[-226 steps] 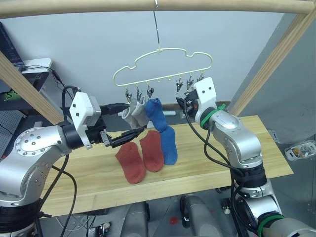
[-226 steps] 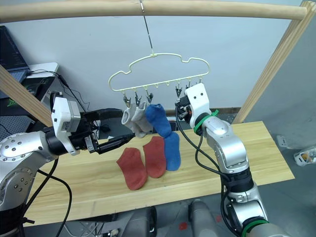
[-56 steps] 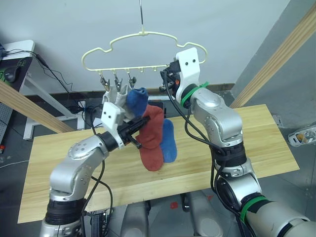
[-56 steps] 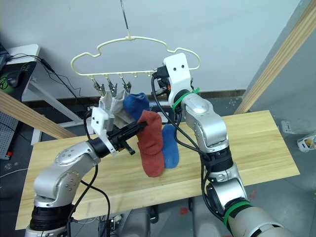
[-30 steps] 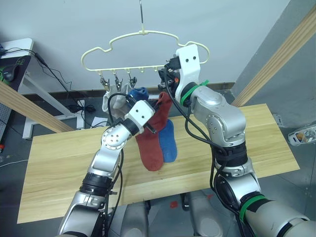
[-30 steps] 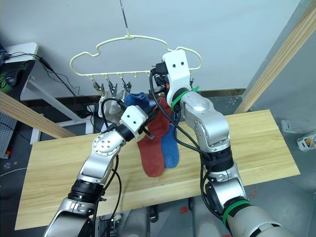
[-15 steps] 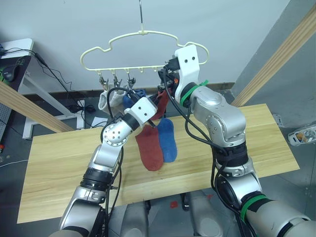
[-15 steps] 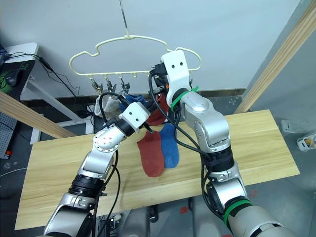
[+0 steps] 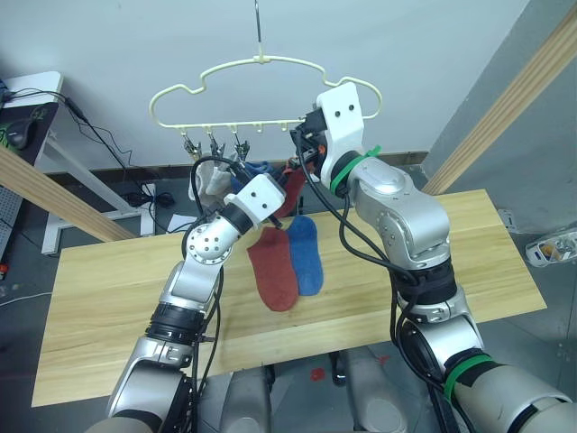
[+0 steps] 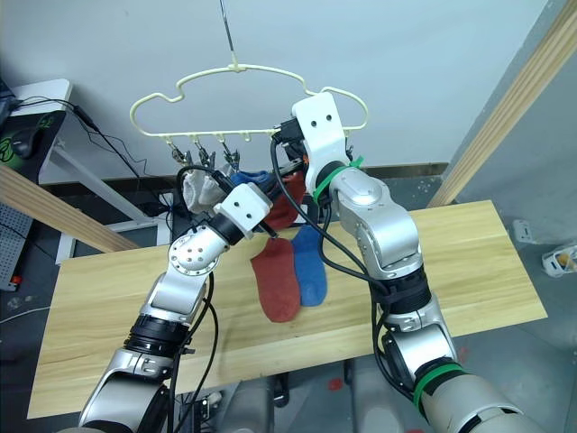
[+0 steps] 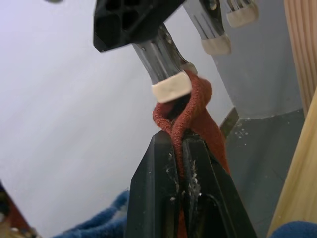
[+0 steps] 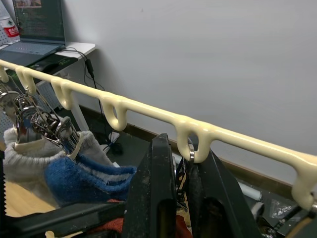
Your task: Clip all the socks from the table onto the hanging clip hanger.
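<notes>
The rust-red sock in our left hand is soft and limp, light enough that a pinch on its folded cuff carries it — that bunched, doubled edge is the place to hold, since a single layer could slip from a clip. Its cuff is raised to the open silver clip, the fabric touching the clip's pale tip while the rest of it hangs down above the surface. Our left hand is clamped on that cuff. Our right hand is at the clip hanger, its fingers closed around a clip just under the pale-yellow bar; we judge it is squeezing the clip open, though the jaws there are hidden. Two grey socks and one blue sock hang from the clips toward our left. On the surface lie a second rust-red sock and a blue sock, side by side and touching.
</notes>
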You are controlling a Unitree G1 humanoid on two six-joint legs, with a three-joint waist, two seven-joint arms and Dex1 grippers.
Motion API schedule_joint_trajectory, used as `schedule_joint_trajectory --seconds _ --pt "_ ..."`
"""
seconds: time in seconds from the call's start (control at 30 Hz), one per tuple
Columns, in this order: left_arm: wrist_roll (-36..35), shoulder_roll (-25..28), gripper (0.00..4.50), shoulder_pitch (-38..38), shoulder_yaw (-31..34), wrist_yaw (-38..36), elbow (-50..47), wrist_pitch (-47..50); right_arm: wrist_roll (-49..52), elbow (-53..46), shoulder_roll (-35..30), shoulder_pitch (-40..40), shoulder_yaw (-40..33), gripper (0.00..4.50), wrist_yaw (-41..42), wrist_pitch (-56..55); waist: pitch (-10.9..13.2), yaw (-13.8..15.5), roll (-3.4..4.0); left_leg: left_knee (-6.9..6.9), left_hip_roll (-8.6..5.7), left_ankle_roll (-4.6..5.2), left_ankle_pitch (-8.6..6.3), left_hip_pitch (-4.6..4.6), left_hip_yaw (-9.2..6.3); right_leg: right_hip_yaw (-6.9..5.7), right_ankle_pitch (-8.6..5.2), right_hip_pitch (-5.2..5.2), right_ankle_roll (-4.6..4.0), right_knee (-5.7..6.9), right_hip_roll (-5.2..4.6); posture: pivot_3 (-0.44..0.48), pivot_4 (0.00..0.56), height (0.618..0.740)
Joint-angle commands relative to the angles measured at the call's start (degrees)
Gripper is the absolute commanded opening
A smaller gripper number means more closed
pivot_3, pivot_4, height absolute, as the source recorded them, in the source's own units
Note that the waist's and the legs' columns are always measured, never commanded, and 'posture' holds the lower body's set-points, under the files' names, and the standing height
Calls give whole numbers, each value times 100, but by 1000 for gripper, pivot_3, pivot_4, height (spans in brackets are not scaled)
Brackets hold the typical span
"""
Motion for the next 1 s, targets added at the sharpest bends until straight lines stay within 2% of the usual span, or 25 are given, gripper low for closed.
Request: schedule_joint_trajectory --seconds 0.03,0.97,1.0 --pt "64 17 18 -69 -1 97 -150 -271 -32 -219 1 -23 95 0 55 -151 0 -1 0 7 0 0 0 0 -1 0 0 0 0 7 0 -194 327 740" --pt "109 -202 18 -206 -8 305 32 -461 -80 -205 13 1 79 0 88 33 -2 -1 -3 19 -4 0 1 1 -7 -1 0 0 0 27 3 -198 324 740" --pt "107 -202 4 -195 -4 302 24 -466 -82 -203 18 6 69 338 76 35 -2 -1 -3 19 -4 0 1 1 -7 -1 0 0 0 27 3 -198 324 740"
